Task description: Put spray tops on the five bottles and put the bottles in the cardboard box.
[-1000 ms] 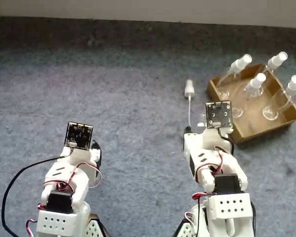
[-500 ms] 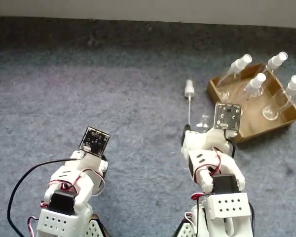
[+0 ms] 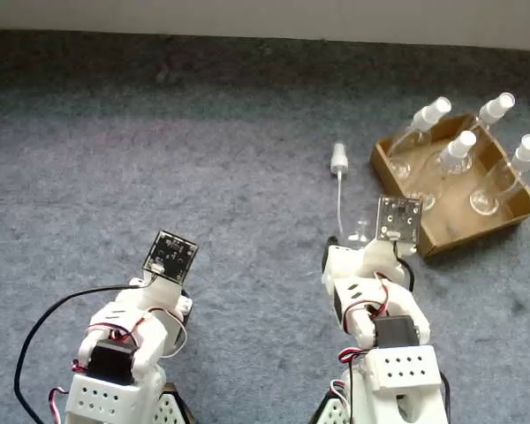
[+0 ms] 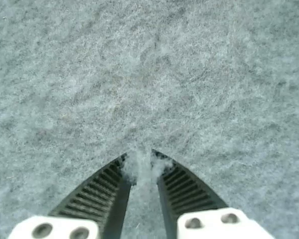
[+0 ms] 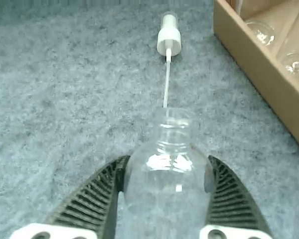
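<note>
A clear bottle (image 5: 167, 144) with a bare, open neck lies between the fingers of my right gripper (image 5: 167, 162), which is shut on its body. In the high view the bottle (image 3: 360, 231) peeks out just ahead of the right arm's wrist. A white spray top (image 5: 168, 40) lies on the carpet beyond the bottle's neck, its thin tube pointing back at the neck. The cardboard box (image 3: 424, 231) at the right holds several upright bottles (image 3: 462, 146) with spray tops on. My left gripper (image 4: 139, 162) is shut on nothing, tips down on the carpet.
Grey carpet covers the whole table. The box wall (image 5: 249, 59) stands close beside the held bottle. The left arm (image 3: 132, 327) sits at the near left with bare carpet all around it. A dark strip runs along the far edge.
The left arm swung a little to the right and drew back. The right arm came down slightly with the bottle in it. The spray top has not moved.
</note>
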`<move>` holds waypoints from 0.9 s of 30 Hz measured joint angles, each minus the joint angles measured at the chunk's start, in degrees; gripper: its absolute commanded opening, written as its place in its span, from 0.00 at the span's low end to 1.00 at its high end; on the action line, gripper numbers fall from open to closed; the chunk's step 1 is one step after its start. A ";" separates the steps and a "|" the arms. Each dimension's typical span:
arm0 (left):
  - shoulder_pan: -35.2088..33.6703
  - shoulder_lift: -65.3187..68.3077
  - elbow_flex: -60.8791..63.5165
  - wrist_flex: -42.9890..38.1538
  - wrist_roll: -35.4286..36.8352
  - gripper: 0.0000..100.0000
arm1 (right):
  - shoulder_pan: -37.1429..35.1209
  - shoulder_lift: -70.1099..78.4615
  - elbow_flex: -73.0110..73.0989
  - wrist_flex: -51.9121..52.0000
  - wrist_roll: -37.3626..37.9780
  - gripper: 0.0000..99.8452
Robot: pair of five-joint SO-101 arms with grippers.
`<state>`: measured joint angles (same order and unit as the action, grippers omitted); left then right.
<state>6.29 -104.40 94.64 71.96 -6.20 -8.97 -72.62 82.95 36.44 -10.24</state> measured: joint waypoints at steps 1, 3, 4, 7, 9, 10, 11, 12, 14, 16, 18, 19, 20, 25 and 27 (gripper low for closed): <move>0.00 0.00 0.53 -0.09 0.00 0.01 | 0.00 0.00 0.18 -0.18 0.00 0.16; 0.09 0.00 0.97 -1.14 0.00 0.01 | 0.00 0.00 0.18 -0.62 0.00 0.16; 0.09 0.00 1.05 -1.67 0.00 0.01 | 0.00 0.00 0.18 -0.70 0.00 0.16; 0.00 0.00 1.23 -2.99 0.00 0.01 | 0.00 0.00 0.18 -0.79 0.00 0.16; 0.00 0.00 1.23 -3.34 0.00 0.01 | 0.00 0.00 0.18 -0.79 0.00 0.16; 0.00 0.00 1.23 -3.43 0.00 0.01 | 0.00 0.00 0.18 -0.79 0.00 0.16; 0.00 0.00 1.23 -3.43 0.00 0.01 | 0.00 0.00 0.18 -0.79 0.00 0.16; 0.00 0.00 1.23 -3.52 0.00 0.01 | 0.00 0.00 0.18 -0.79 0.00 0.16; 0.00 0.00 1.23 -3.52 0.00 0.01 | 0.00 0.00 0.18 -0.79 0.00 0.16; 0.00 0.00 1.23 -3.52 0.00 0.01 | 0.00 0.00 0.18 -0.79 0.00 0.16; 0.00 0.00 1.23 -3.96 0.00 0.01 | 0.00 0.00 0.18 -0.79 0.00 0.16; 0.00 0.00 1.23 -4.40 0.00 0.01 | 0.00 0.00 0.18 -0.79 0.00 0.16; 0.00 0.00 1.23 -4.66 0.00 0.01 | 0.00 0.00 0.18 -0.79 0.00 0.16; 0.00 0.00 1.23 -4.92 0.00 0.01 | 0.00 0.00 0.18 -0.79 0.00 0.16; 0.00 0.00 1.23 -4.92 0.00 0.01 | 0.00 0.00 0.18 -0.79 0.00 0.16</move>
<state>6.29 -104.40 95.87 67.03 -6.20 -8.97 -72.62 83.12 35.65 -10.24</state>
